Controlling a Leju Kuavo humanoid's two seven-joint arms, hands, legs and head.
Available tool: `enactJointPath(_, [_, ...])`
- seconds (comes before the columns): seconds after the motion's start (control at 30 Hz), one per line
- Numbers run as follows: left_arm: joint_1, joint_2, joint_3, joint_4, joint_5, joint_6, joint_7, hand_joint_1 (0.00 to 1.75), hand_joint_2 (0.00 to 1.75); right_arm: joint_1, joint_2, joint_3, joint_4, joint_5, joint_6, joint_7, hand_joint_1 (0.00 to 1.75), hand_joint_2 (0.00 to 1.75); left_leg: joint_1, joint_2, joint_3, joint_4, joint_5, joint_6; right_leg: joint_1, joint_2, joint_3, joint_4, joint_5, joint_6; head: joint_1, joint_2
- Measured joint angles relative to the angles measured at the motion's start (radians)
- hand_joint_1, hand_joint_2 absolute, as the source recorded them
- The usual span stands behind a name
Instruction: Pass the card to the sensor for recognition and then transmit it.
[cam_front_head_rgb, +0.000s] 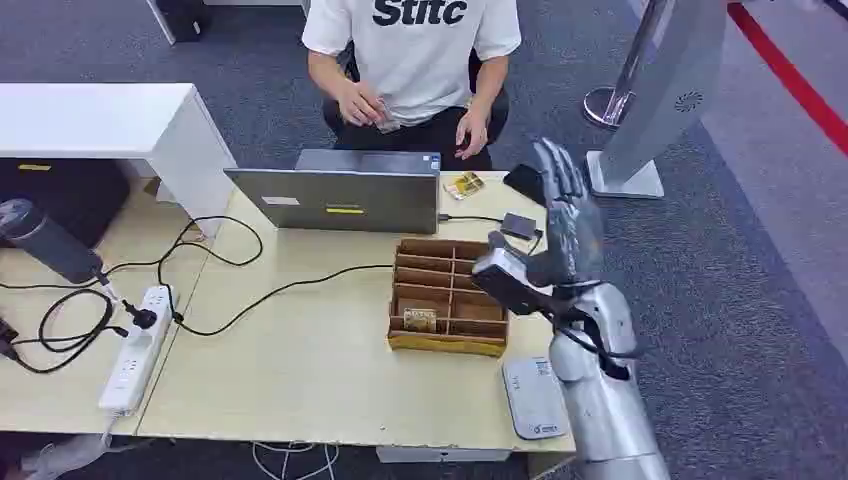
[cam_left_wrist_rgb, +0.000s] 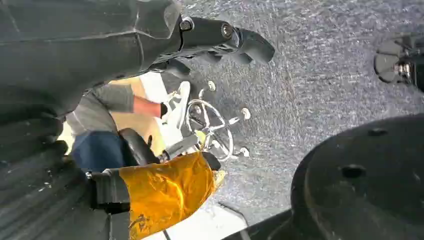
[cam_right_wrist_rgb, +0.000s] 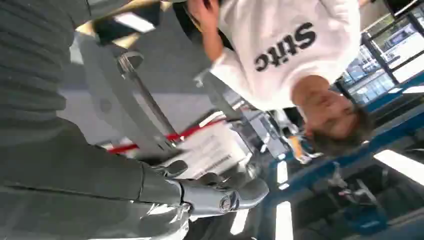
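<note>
My right hand is raised above the table's right far corner, fingers stretched upward and apart, nothing in it. In the right wrist view its thumb and fingers are spread against the room behind. A yellowish card lies in a front compartment of the wooden divider box. Another card lies beside the laptop. The grey-white sensor pad sits flat at the table's near right corner, below my forearm. My left hand hangs over the carpet, holding nothing.
A person in a white T-shirt sits across the table behind a laptop. A small dark device and cables lie near the box. A power strip and black bottle stand at left. A white stand rises at right.
</note>
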Motion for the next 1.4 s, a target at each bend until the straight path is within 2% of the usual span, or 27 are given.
enactJointPath(0.07, [0.001,0.000,-0.019,-0.025,0.000,-0.022,-0.001,0.00,1.75,-0.093,0.014,0.067,0.068,0.048,-0.002,0.069,0.00,1.75,0.000,-0.003,0.000,0.000,0.001,-0.001,0.000,-0.003,0.000,0.000,0.000,0.000,0.000,0.000])
enactJointPath(0.2, [0.013,0.001,-0.053,-0.058,-0.001,-0.044,-0.002,0.00,1.75,-0.238,0.043,0.134,0.227,0.101,0.017,0.170,0.00,1.75,0.000,-0.005,-0.001,0.000,0.002,-0.002,0.000,-0.005,0.001,0.000,0.000,0.000,0.000,0.000])
enactJointPath(0.4, [0.016,0.002,-0.079,-0.079,-0.001,-0.048,-0.002,0.00,1.75,-0.331,0.074,0.151,0.412,0.095,-0.011,0.178,0.00,1.75,0.000,-0.007,-0.001,0.000,0.002,-0.002,0.000,-0.006,0.001,0.000,0.000,0.000,0.000,0.000])
enactJointPath(0.63, [0.016,0.002,-0.085,-0.085,-0.001,-0.048,-0.002,0.00,1.75,-0.351,0.085,0.151,0.508,0.095,-0.022,0.168,0.00,1.75,0.000,-0.007,-0.002,0.000,0.002,-0.002,0.000,-0.006,0.000,-0.001,0.000,0.000,0.000,0.000])
enactJointPath(0.67, [0.016,0.002,-0.085,-0.085,-0.001,-0.048,-0.002,0.00,1.75,-0.354,0.086,0.151,0.515,0.095,-0.023,0.167,0.07,1.75,0.000,-0.007,-0.002,0.000,0.002,-0.002,0.000,-0.006,0.000,-0.001,0.000,0.000,0.000,0.000])
enactJointPath(0.7, [0.016,0.002,-0.085,-0.085,-0.001,-0.048,-0.002,0.00,1.75,-0.356,0.088,0.151,0.523,0.095,-0.024,0.165,0.31,1.75,0.000,-0.007,-0.002,0.000,0.002,-0.002,0.000,-0.006,0.000,-0.001,0.000,0.000,0.000,0.000])
enactJointPath(0.73, [0.016,0.002,-0.085,-0.085,-0.001,-0.048,-0.002,0.00,1.75,-0.358,0.088,0.151,0.529,0.095,-0.024,0.164,0.84,1.75,0.000,-0.007,-0.002,0.000,0.002,-0.002,0.000,-0.006,0.000,-0.001,0.000,0.000,0.000,0.000])
enactJointPath(0.77, [0.017,0.002,-0.085,-0.085,-0.001,-0.048,-0.002,0.00,1.75,-0.360,0.090,0.151,0.535,0.096,-0.024,0.164,1.52,1.75,0.000,-0.007,-0.002,0.000,0.002,-0.002,0.000,-0.006,0.000,-0.001,0.000,0.000,0.000,0.000])
enactJointPath(0.8, [0.017,0.002,-0.085,-0.085,-0.001,-0.048,-0.002,0.00,1.75,-0.363,0.092,0.151,0.542,0.098,-0.024,0.164,1.62,1.75,0.000,-0.007,-0.002,0.000,0.002,-0.002,0.000,-0.006,0.000,0.000,0.000,0.000,0.000,0.000])
enactJointPath(1.07, [0.017,0.002,-0.085,-0.086,-0.001,-0.047,-0.002,0.00,1.75,-0.372,0.100,0.151,0.566,0.103,-0.021,0.163,1.75,1.75,0.000,-0.007,-0.002,0.000,0.002,-0.002,0.000,-0.006,0.000,0.000,0.000,0.000,0.000,0.000])
enactJointPath(1.4, [0.017,0.002,-0.085,-0.086,-0.001,-0.042,-0.001,0.00,1.75,-0.371,0.103,0.151,0.562,0.100,-0.019,0.143,1.75,1.75,0.000,-0.007,-0.002,0.000,0.002,-0.002,0.000,-0.006,0.000,-0.001,0.000,0.000,0.000,0.000])
